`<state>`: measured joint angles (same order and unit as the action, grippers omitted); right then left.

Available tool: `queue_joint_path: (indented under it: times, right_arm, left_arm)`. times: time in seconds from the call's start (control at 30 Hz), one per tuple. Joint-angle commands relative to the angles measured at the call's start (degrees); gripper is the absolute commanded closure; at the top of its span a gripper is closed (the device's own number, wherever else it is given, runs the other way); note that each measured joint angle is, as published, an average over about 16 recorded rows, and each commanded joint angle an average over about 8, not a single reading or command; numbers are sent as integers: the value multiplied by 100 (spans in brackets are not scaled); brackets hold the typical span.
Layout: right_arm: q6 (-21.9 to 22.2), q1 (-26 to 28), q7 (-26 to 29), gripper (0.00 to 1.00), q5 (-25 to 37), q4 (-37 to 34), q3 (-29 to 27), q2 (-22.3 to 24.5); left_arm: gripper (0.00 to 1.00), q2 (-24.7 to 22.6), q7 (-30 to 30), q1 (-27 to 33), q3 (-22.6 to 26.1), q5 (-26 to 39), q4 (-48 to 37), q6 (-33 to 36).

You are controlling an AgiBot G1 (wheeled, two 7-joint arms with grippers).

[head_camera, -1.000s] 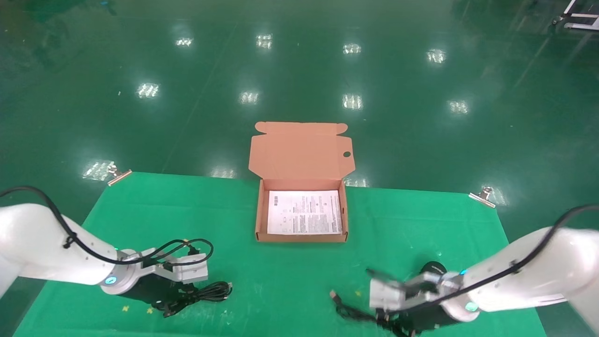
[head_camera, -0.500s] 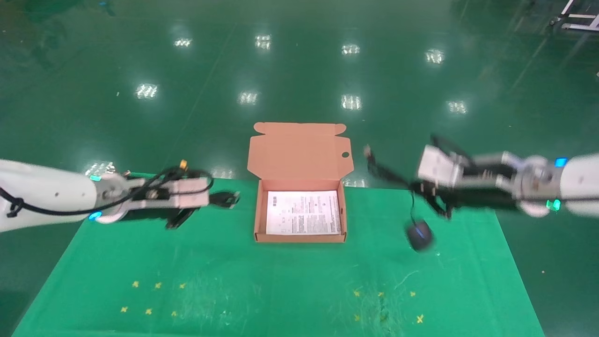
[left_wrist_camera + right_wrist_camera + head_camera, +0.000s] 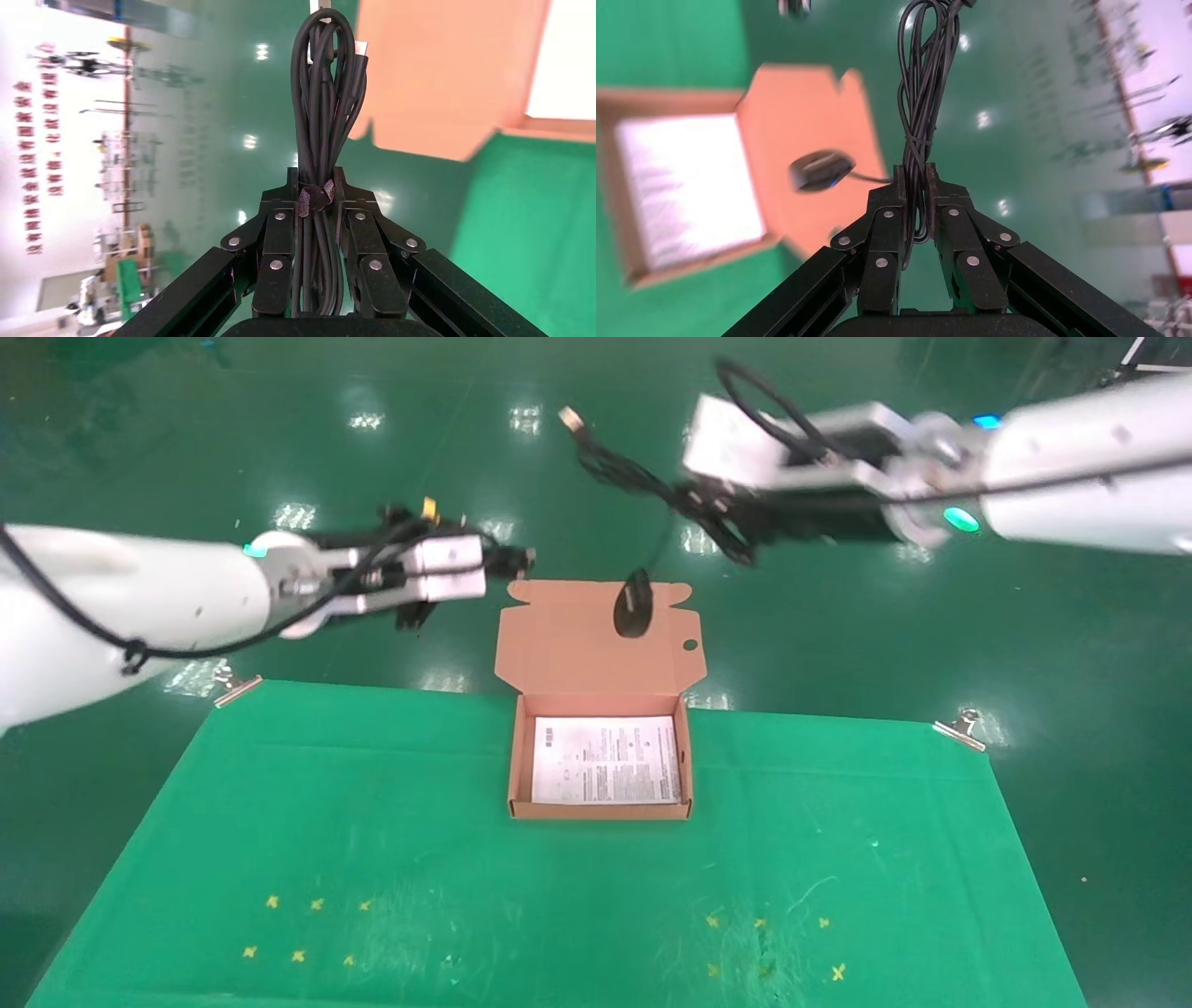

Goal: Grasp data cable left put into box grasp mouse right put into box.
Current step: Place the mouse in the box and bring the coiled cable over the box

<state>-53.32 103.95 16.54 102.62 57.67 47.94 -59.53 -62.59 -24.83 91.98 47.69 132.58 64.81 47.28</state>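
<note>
The open orange-brown box (image 3: 602, 808) stands on the green table, lid up, a white sheet inside. My left gripper (image 3: 498, 561) is raised left of the lid and shut on the coiled black data cable (image 3: 325, 105), which sticks out past the fingertips (image 3: 515, 559). My right gripper (image 3: 712, 505) is raised above and right of the lid, shut on the bundled cord (image 3: 921, 105) of the black mouse. The mouse (image 3: 633, 603) dangles from its cord in front of the lid; it also shows in the right wrist view (image 3: 819, 170). The cord's USB plug (image 3: 570, 419) sticks up to the left.
The green cloth table (image 3: 372, 822) is held by metal clips (image 3: 235, 686) at its far corners, the other clip (image 3: 957, 727) on the right. Small yellow marks (image 3: 307, 929) dot the near cloth. Shiny green floor lies beyond.
Both arms have risen from the table and swung inward toward the box. The left carried the data cable up; the right lifted the mouse by its cord, now dangling before the lid.
</note>
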Motion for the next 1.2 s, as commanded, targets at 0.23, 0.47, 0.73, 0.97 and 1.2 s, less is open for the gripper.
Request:
queue_joint_path:
  times: [0.23, 0.47, 0.73, 0.97, 1.2]
  right_arm:
    - [107, 424, -936, 100, -407, -1104, -117, -717]
    - [31, 534, -1273, 100, -552, -1445, -132, -985]
    - [71, 404, -1461, 100, -582, -1707, -84, -1210]
    - [86, 281, -1682, 100, -611, -2147, -25, -1475]
    - [108, 114, -1912, 100, -683, -2586, 44, -1698]
  left_arm:
    - [100, -262, -183, 214, -61, 410, -177, -262]
    - [100, -220, -219, 203, -59, 520, -167, -258]
    - [100, 29, -482, 66, -61, 698, -133, 81]
    - [100, 177, -884, -37, -46, 1113, -43, 451]
    - [100, 239, -1111, -104, -38, 1337, 116, 647]
